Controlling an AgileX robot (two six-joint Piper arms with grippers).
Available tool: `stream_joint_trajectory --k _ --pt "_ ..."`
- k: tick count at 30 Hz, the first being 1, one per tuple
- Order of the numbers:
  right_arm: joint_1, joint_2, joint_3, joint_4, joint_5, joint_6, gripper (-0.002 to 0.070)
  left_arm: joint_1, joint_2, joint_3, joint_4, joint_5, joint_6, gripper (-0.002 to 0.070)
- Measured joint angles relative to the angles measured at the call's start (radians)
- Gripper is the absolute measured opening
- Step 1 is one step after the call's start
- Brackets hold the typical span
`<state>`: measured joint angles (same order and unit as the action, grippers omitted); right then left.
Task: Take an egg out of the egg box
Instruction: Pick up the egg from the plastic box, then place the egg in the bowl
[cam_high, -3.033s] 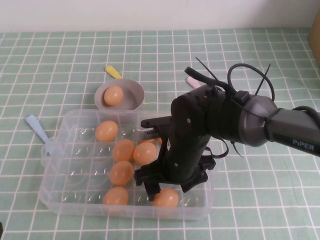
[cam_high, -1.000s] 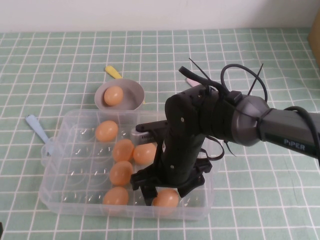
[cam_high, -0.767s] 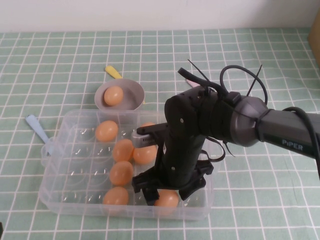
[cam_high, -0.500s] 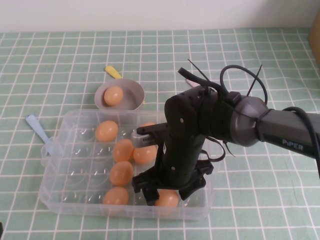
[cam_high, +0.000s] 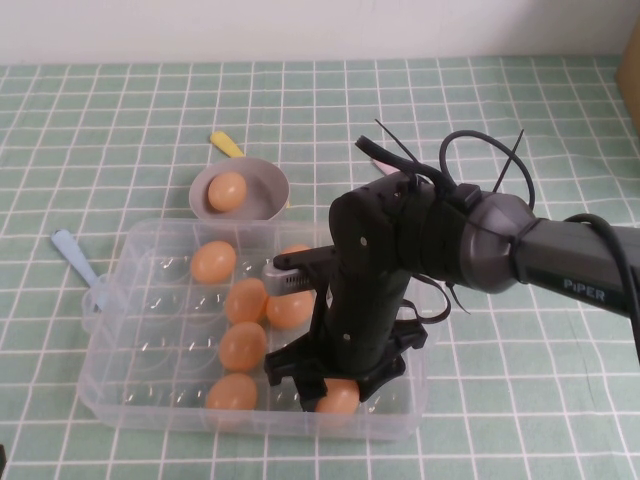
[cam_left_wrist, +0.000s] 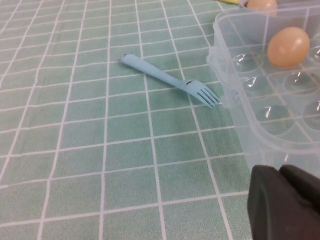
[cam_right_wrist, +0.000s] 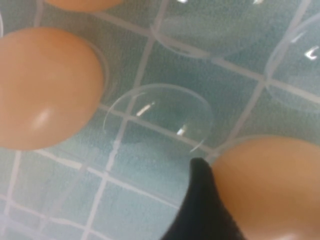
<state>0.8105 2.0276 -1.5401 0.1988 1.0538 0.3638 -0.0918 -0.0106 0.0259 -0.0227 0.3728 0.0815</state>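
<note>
The clear plastic egg box lies on the checked cloth with several orange-tan eggs in its dimples. My right gripper reaches down into the box's front row, and its black fingers sit close on both sides of one egg. In the right wrist view a dark finger presses against that egg, with another egg beside an empty dimple. My left gripper hangs shut and empty over the cloth just outside the box's corner.
A grey bowl behind the box holds one egg. A blue plastic fork lies left of the box, also in the left wrist view. A yellow utensil handle pokes out behind the bowl.
My right gripper has sunk a little lower into the box, and its fingers have drawn in onto the front-row egg. The other eggs and the bowl have not moved.
</note>
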Motion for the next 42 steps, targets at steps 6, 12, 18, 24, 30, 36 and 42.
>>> stream_joint_trajectory --k 6,12,18,24,30,36,42 --pt "0.0 0.0 -0.002 0.0 0.0 0.0 0.0428 0.0 0.0 0.0 0.0 0.0 0.0 -0.0003" --pt "0.0 0.0 -0.041 -0.009 0.014 0.0 0.0426 0.0 0.0 0.0 0.0 0.0 0.0 -0.0003" --pt "0.0 -0.008 -0.09 -0.033 0.012 0.0 0.0426 0.0 0.0 0.0 0.0 0.0 0.0 -0.0003" --pt "-0.026 -0.059 -0.108 -0.062 -0.164 -0.006 0.0426 0.0 0.0 0.0 0.0 0.0 0.0 -0.0003" --pt "-0.044 -0.062 -0.108 -0.063 -0.424 -0.099 0.0426 0.0 0.0 0.0 0.0 0.0 0.0 -0.0003" --pt "-0.056 -0.02 -0.108 -0.06 -0.662 -0.204 0.0426 0.0 0.0 0.0 0.0 0.0 0.0 -0.0003" --pt "-0.083 0.042 -0.108 -0.057 -0.804 -0.229 0.0426 0.0 0.0 0.0 0.0 0.0 0.0 -0.0003"
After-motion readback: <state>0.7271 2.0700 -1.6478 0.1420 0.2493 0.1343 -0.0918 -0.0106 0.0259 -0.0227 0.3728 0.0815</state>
